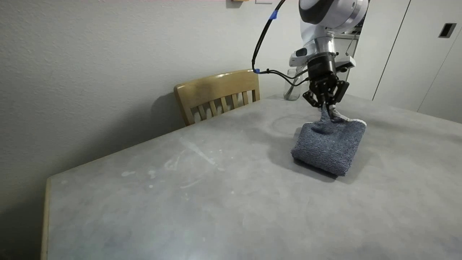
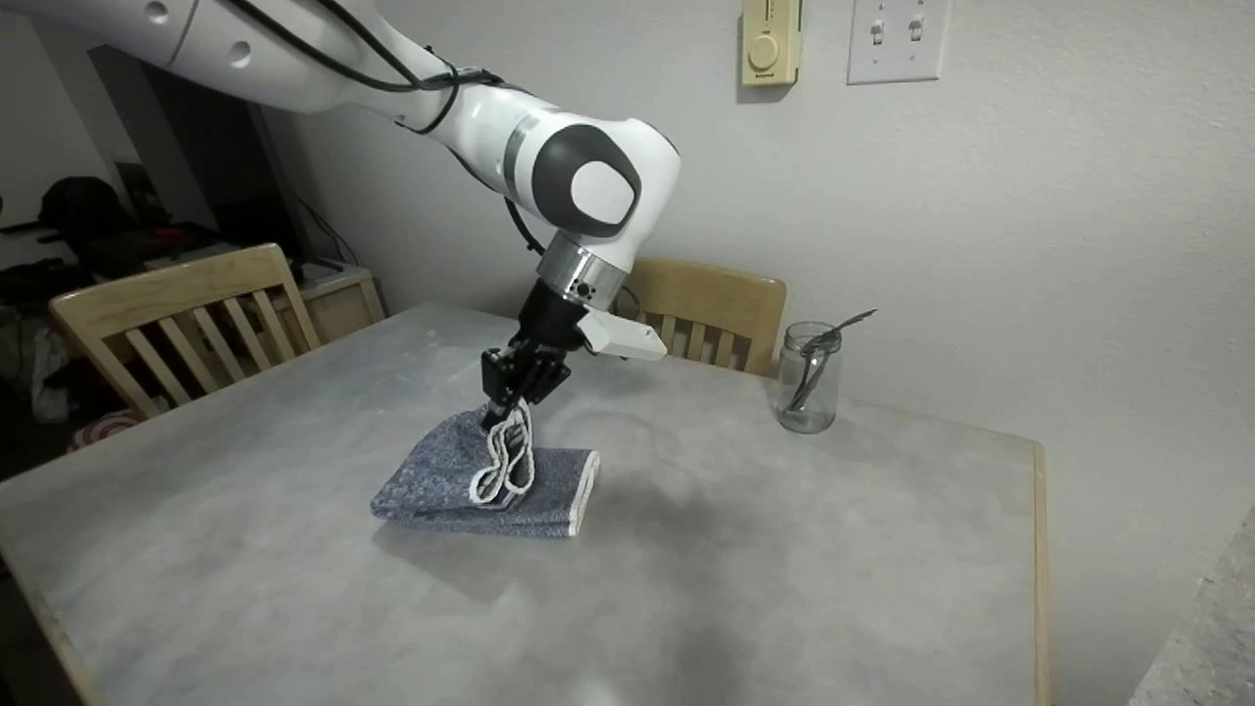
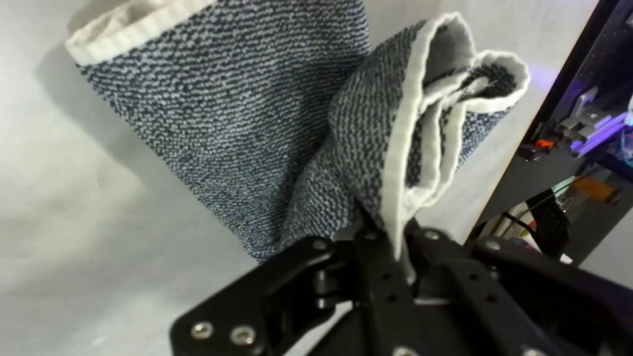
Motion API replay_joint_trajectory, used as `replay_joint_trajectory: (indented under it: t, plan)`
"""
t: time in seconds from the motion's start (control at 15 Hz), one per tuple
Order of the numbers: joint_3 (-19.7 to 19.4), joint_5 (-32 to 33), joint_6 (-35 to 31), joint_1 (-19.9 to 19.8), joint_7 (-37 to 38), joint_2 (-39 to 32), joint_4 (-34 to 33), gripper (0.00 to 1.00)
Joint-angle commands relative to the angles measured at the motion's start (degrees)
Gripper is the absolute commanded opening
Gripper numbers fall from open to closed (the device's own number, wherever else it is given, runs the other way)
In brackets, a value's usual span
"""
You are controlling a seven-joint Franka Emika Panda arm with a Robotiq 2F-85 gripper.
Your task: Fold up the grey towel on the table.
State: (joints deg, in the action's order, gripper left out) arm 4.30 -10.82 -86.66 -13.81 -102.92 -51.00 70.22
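The grey towel (image 1: 330, 150) is folded into a small, thick bundle on the pale grey table (image 1: 216, 209). It also shows in an exterior view (image 2: 431, 476) and in the wrist view (image 3: 222, 109). My gripper (image 1: 326, 106), seen also in an exterior view (image 2: 503, 410), points down at one edge of the towel. In the wrist view my gripper (image 3: 388, 230) is shut on that edge, with white trim pinched between the fingers. The pinched part is pulled up, and its trimmed layers hang in open loops. The fingertips are partly hidden by the cloth.
A glass jar with dark utensils (image 2: 809, 387) stands near the table's wall side, behind the gripper in an exterior view (image 1: 291, 90). A yellow wooden chair (image 1: 216, 88) stands against the table by the wall. Another wooden chair (image 2: 186, 294) stands at the table's left edge there.
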Motion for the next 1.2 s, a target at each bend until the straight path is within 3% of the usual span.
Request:
replay_joint_trajectory:
  t: [0.0, 0.6, 0.93, 1.0, 1.13]
  plan:
    - [0.5, 0.4, 6.4, -1.2, -2.8, -5.7, -8.9, 0.02]
    - [0.1, 0.5, 10.4, -2.2, -1.9, -11.8, -18.3, 0.02]
    - [-0.4, 0.4, 9.3, -2.0, -1.6, -11.6, -19.1, 0.02]
    - [-0.2, 0.0, 8.5, -1.8, -1.3, -10.8, -17.0, 0.1]
    - [-0.3, 0.0, 8.5, -1.8, -1.3, -10.8, -17.4, 0.1]
